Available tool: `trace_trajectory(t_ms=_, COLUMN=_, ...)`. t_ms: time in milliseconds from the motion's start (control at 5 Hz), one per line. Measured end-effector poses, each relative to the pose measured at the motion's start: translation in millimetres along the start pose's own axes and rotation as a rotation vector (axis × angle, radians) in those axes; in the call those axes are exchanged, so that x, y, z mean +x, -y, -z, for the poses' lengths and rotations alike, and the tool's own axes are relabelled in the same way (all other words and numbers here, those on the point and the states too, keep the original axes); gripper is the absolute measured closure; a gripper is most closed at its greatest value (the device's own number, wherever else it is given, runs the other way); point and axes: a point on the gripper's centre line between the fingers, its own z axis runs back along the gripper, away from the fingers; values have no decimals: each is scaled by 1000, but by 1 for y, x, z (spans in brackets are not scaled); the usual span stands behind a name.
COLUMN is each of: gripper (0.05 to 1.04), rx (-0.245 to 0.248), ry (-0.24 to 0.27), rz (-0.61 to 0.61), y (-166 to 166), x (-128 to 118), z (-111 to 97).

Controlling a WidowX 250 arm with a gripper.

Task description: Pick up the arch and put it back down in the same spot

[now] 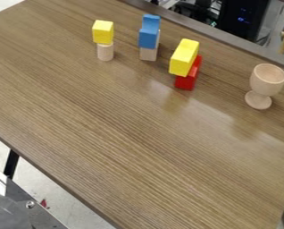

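Brown table (pixel 108 129): 1 wooden goblet (pixel 267 81) upright, contents unclear.

Wood-grain worktop (pixel 126 134) bears, standing apart: one pale cylinder (pixel 106 52), one pale block (pixel 148 54), one red block (pixel 184 82), one upright goblet (pixel 267 80).

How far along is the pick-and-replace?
Done: can't confirm a lift or return; can't tell which piece is the arch. In hand: nothing looks lifted; yellow cube, blue piece and yellow block each top a stack. Left: possibly the whole cycle, unless already run.
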Motion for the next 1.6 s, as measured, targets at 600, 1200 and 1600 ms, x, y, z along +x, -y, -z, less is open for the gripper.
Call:
trace_trajectory(t_ms=600, gripper=84, rx=-57, ry=31, rz=-239, y=-18, x=-17, z=22)
trace_trajectory(t_ms=1200, gripper=84, rx=-187, ry=95, rz=-494, y=-28, x=-23, z=13)
trace_trajectory(t_ms=1600, gripper=84, rx=-271, ry=179, rz=-674, y=-42, x=-19, z=27)
